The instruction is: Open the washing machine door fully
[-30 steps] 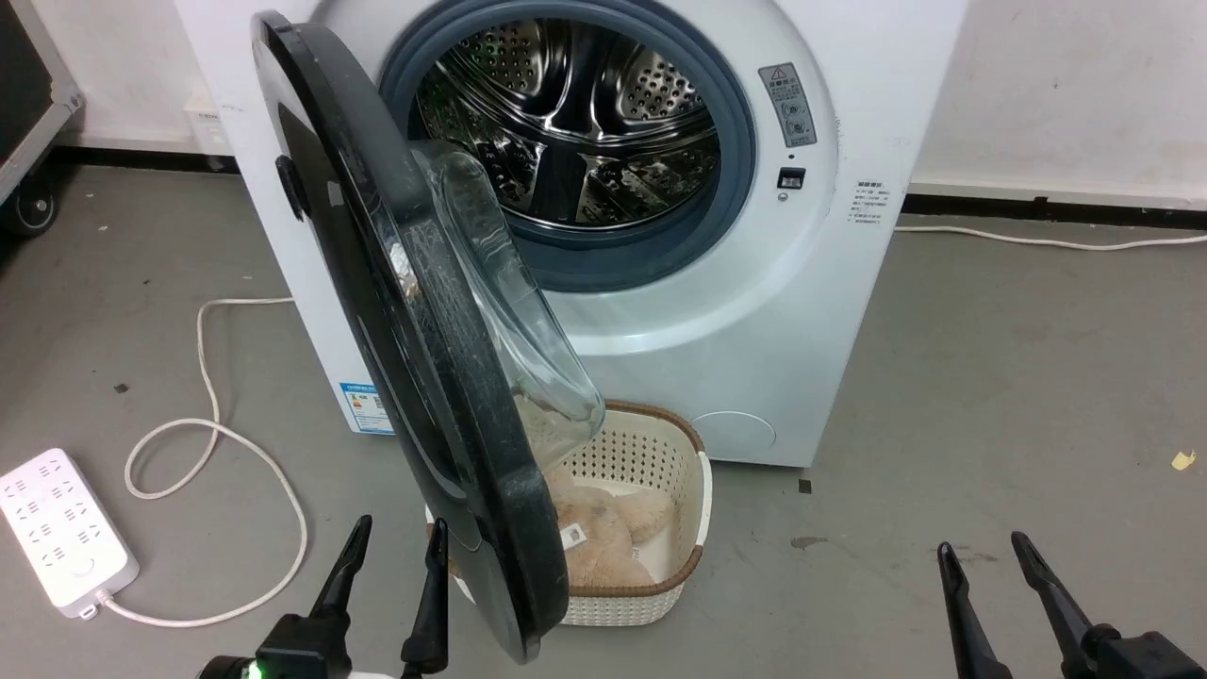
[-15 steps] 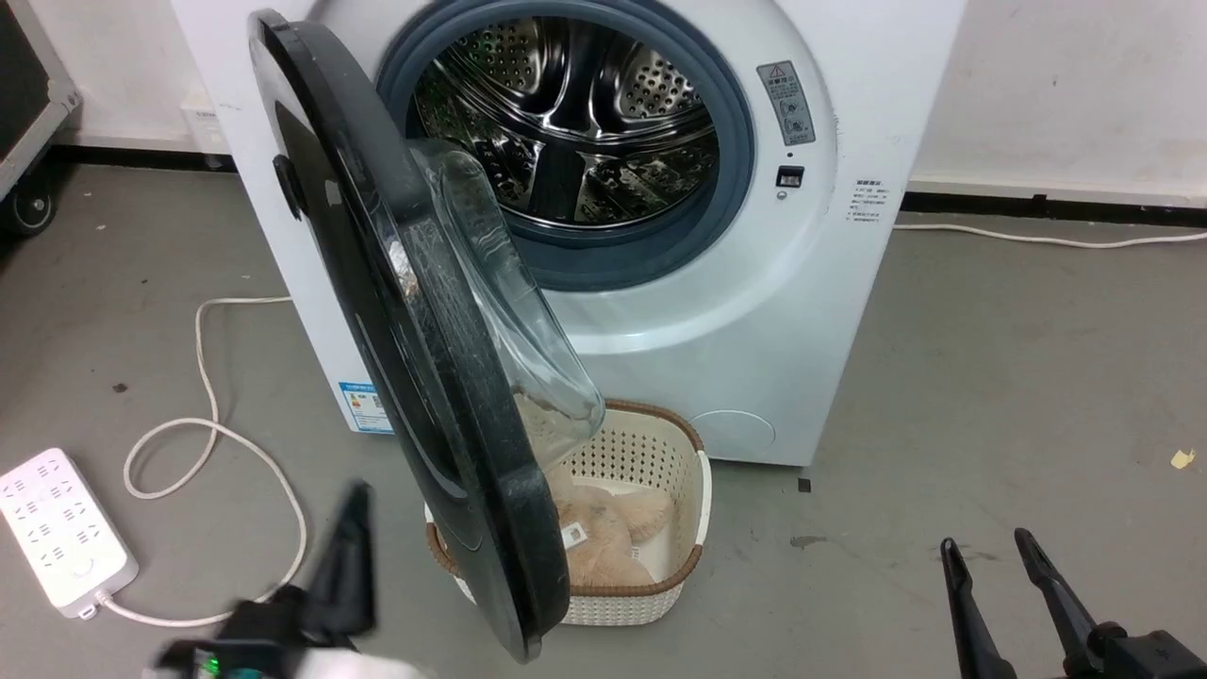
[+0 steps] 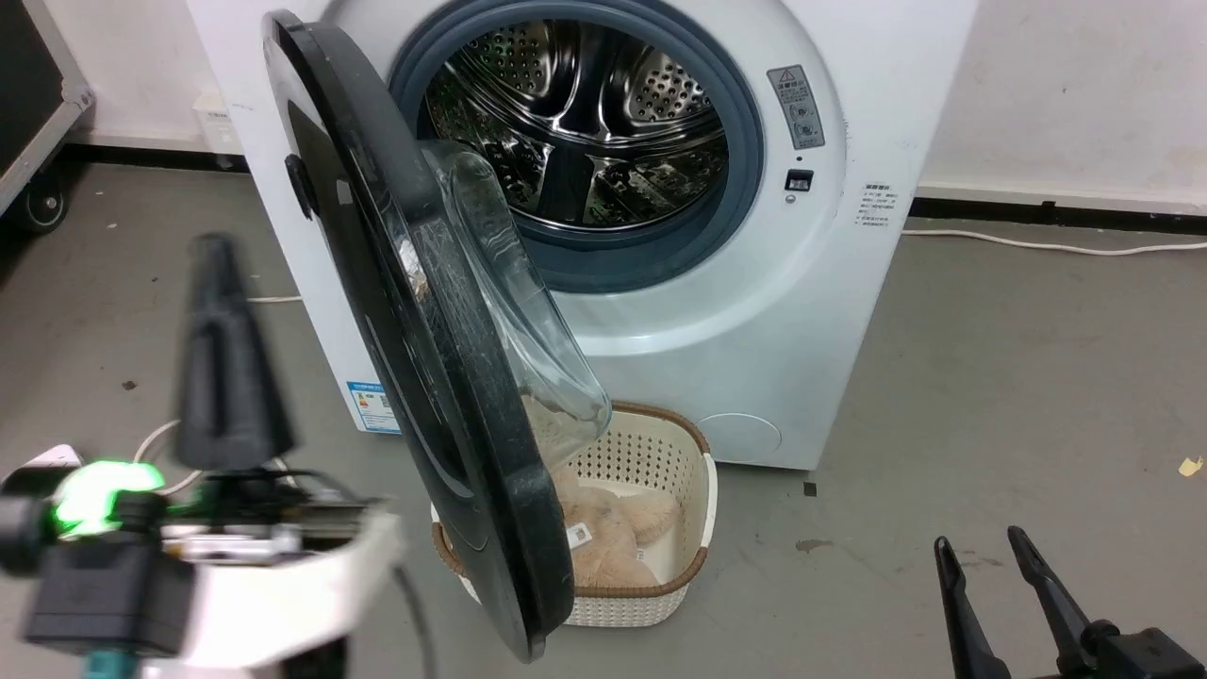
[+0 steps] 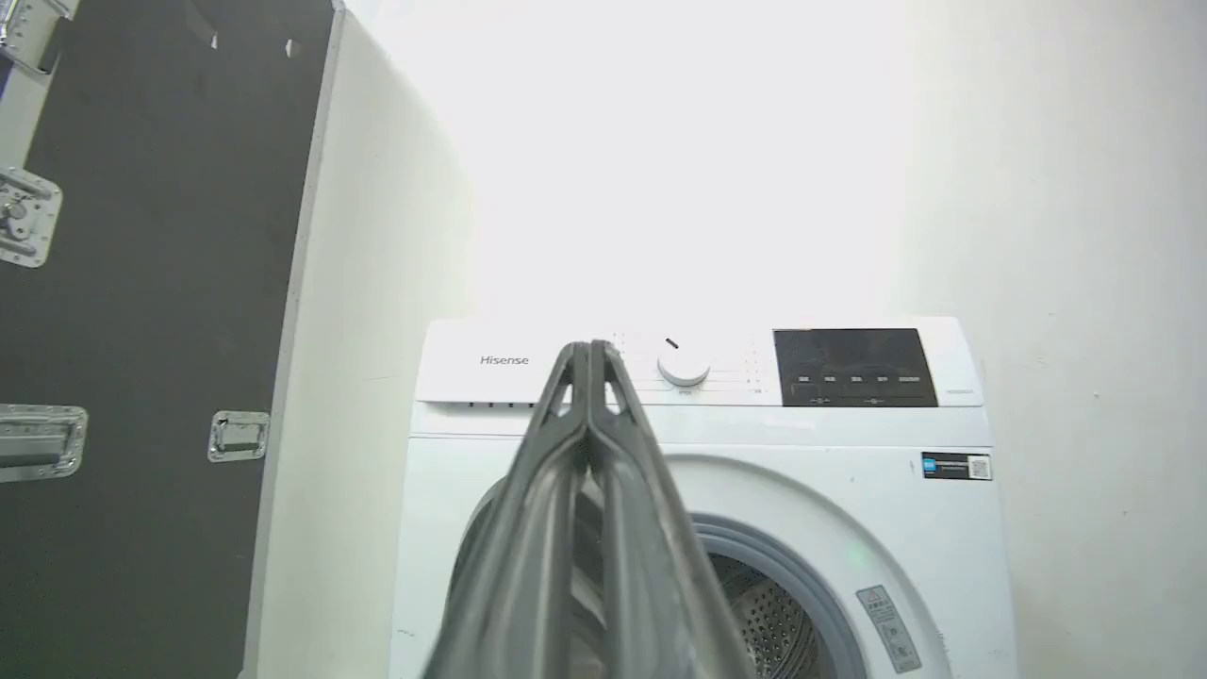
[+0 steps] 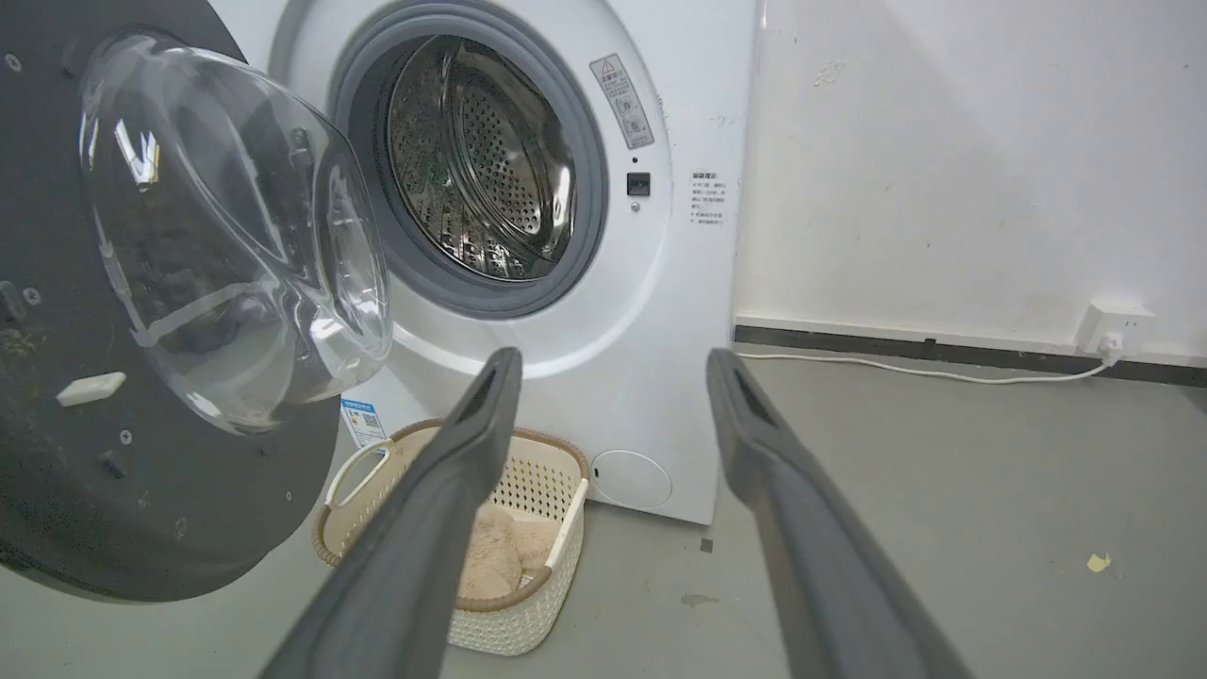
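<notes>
The washing machine (image 3: 754, 330) stands white against the wall, its steel drum (image 3: 575, 123) exposed. The washing machine door (image 3: 443, 377), a glossy black disc with a clear glass bowl (image 3: 509, 302), hangs swung out about halfway on its left hinge. My left gripper (image 3: 212, 247) is blurred and shut on nothing. It is raised to the left of the door's outer face and apart from it. In the left wrist view the left gripper (image 4: 591, 347) points at the machine's control panel (image 4: 853, 368). My right gripper (image 3: 979, 542) stays open low at the right, well clear of the door (image 5: 141, 509).
A cream perforated basket (image 3: 651, 453) holding a beige plush sits on the floor under the door's lower edge. A white cable (image 3: 273, 300) lies on the floor at the left. A black wheeled case (image 3: 28, 75) stands at the far left. Grey floor lies open to the right.
My left arm has risen and swung left, away from the door's lower edge, and its fingers have closed. The camera has shifted slightly. The door and right gripper stay as before.
</notes>
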### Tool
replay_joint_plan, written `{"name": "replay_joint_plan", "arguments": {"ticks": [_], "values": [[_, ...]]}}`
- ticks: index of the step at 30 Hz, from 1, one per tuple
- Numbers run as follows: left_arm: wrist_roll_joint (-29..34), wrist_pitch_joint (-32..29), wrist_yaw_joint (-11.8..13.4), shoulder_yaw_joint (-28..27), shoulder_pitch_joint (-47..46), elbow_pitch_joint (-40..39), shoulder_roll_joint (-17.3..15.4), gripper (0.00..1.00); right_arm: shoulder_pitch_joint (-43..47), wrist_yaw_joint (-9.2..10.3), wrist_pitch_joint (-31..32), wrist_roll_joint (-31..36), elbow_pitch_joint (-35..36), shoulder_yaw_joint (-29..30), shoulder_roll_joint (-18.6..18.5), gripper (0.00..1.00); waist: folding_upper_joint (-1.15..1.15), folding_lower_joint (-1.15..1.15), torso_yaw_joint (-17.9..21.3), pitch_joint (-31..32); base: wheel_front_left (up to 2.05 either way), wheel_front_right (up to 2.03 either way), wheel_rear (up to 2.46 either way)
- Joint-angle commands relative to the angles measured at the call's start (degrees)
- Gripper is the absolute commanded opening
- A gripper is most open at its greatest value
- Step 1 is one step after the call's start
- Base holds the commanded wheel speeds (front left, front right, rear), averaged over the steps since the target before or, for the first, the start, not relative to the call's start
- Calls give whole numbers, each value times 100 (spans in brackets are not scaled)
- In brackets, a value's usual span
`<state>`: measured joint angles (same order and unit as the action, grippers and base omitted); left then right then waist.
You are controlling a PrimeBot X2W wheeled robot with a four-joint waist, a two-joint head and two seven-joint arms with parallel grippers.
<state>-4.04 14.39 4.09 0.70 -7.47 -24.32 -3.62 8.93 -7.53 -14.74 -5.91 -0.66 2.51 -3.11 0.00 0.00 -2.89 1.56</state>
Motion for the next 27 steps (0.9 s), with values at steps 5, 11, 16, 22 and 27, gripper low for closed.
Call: {"name": "replay_joint_plan", "arguments": {"ticks": [5,11,16,22,27], "values": [[466,-424,-216,923,-40,-470,-5,0,-34,4,-26,16,-10,-44,23,100,0,0,4,-42,0,0,0],[606,-613,-343,1958,237,-244,32,0,-35,4,-26,-8,-33,-48,23,100,0,0,-21,-122,0,0,0],[314,-825,-308,2446,525,569,55,0,-68,4,-26,-6,-30,-55,24,100,0,0,-24,-194,0,0,0],[-35,-893,-197,2540,665,1705,64,0,-128,4,-26,-2,-45,-97,24,100,0,0,8,-273,0,0,0],[-247,-775,-35,2379,546,2443,67,0,-154,4,-26,7,-65,-114,24,100,0,0,36,-329,0,0,0]]}}
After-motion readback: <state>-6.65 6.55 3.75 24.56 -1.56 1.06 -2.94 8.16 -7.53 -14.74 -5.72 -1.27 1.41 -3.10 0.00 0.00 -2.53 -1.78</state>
